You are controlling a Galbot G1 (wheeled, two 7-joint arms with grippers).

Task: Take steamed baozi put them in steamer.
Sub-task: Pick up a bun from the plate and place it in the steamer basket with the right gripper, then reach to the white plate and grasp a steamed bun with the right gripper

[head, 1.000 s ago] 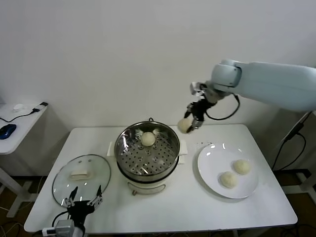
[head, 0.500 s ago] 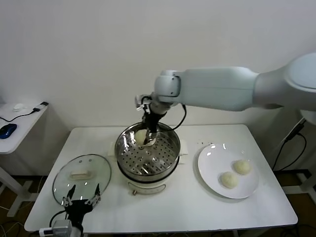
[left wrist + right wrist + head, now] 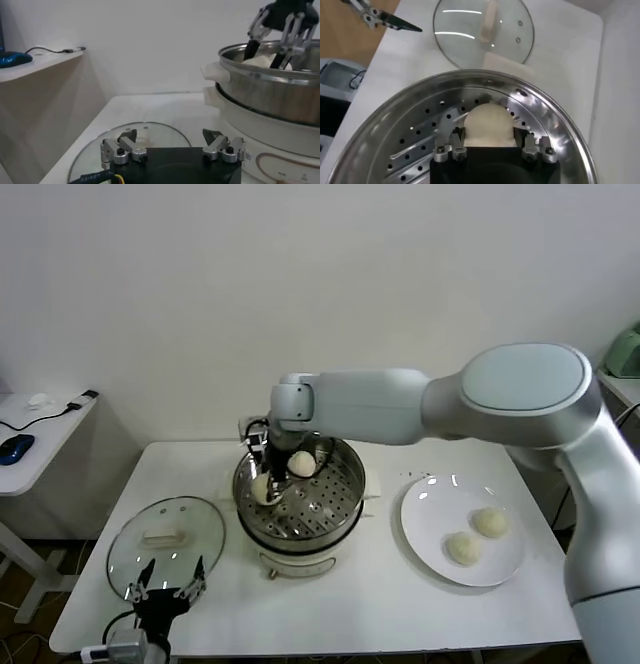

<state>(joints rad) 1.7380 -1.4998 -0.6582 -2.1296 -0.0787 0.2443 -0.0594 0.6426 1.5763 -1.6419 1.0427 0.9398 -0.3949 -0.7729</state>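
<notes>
The shiny round steel steamer (image 3: 299, 499), with its perforated tray, is sitting mid-table. The right gripper (image 3: 266, 481) is reaching down inside it, fingers pinching a smooth cream bun (image 3: 488, 125) against the tray. The left gripper (image 3: 165, 582) is resting, fingers spread, at the front left corner.

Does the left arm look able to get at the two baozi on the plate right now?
Probably not: the left gripper sits by the glass lid, with the steamer between it and the plate.

steamer (image 3: 300, 494) top open; glass lid (image 3: 166, 535) aside.
</notes>
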